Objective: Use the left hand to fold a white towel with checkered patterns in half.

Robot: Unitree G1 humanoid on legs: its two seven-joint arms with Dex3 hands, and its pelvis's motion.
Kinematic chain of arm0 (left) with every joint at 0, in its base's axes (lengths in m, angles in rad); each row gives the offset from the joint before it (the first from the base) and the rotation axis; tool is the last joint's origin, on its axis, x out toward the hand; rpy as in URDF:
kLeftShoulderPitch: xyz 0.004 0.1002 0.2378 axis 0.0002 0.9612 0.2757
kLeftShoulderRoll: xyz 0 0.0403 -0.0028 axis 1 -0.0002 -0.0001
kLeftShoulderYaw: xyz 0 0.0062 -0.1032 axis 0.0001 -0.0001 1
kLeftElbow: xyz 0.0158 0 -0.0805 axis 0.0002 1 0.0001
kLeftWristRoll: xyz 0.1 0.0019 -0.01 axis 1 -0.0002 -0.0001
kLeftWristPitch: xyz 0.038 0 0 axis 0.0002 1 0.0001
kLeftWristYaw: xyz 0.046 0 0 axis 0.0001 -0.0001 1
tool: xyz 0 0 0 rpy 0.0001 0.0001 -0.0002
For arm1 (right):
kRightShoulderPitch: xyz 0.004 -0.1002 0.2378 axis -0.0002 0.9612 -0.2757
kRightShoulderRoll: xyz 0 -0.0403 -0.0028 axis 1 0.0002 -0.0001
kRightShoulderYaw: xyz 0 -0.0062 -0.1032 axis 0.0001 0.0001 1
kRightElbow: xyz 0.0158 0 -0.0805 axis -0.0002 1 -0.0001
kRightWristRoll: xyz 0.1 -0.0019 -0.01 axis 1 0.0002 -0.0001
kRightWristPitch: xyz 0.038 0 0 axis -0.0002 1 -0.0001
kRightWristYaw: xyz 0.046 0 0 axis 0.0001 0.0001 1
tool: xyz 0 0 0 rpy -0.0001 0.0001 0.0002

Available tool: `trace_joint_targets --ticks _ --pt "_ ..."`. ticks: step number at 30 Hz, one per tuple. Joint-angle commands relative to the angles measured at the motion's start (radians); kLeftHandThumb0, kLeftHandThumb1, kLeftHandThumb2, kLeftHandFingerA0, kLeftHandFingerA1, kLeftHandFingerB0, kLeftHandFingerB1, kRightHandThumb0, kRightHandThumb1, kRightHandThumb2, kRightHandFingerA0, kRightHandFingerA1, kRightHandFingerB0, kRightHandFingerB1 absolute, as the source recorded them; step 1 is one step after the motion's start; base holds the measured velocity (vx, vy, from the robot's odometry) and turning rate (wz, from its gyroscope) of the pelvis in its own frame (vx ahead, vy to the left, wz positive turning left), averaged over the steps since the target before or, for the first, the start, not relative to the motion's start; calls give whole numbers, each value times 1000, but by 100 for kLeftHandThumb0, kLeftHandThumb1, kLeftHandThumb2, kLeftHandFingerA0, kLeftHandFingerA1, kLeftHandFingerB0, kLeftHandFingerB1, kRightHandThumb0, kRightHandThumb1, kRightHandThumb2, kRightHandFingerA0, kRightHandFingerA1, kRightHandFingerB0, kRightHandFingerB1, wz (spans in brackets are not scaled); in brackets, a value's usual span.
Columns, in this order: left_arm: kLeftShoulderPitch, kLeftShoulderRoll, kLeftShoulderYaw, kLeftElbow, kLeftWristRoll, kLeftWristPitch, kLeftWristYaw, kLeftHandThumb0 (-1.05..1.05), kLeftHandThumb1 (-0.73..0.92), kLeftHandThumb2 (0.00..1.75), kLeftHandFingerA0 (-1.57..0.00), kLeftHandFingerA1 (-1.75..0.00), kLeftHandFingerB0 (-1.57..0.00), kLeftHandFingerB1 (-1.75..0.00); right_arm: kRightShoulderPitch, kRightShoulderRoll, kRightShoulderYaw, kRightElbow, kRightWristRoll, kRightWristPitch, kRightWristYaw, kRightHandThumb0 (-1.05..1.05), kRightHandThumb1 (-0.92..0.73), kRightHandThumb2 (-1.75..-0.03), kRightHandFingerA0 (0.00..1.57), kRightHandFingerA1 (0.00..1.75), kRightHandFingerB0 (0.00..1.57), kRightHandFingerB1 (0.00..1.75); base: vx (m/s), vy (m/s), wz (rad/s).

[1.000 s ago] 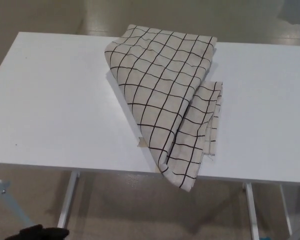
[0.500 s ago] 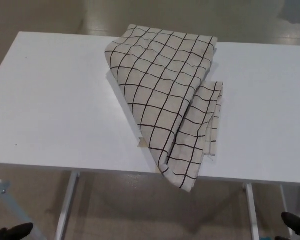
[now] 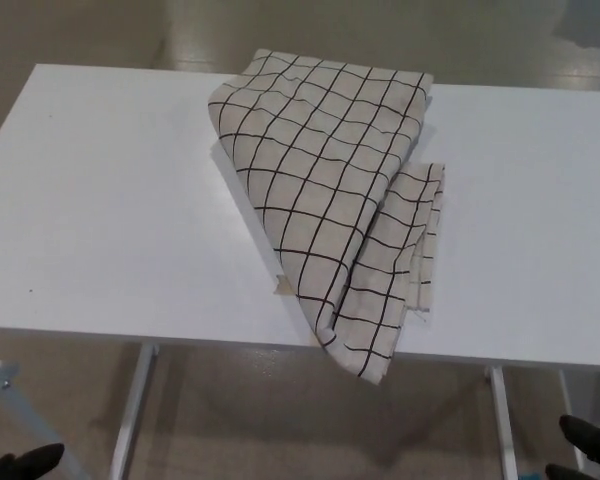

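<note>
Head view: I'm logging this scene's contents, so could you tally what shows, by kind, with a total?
Checkered towel: 1
White table: 1
Robot hands, black, at the bottom corners, left hand and right hand: 2
Total: 4

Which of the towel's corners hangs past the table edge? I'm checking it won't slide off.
The near corner of the towel, closest to the robot, droops over the table's front edge; the far end also extends past the back edge.
</note>
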Motion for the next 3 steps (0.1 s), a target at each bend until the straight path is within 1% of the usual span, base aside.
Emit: trace_joint_targets --ticks 1,3 --pt "9 33 -31 18 74 -51 45 -69 64 60 -56 -39 -49 -36 10 -8 -1 -9 0 1 -6 -46 -64 -59 47 60 47 51 0 0 0" --pt "8 36 -34 21 78 -53 50 -69 64 60 -56 -39 -49 -36 10 -9 -1 -13 -5 8 -8 -46 -63 -59 48 59 49 51 0 0 0"
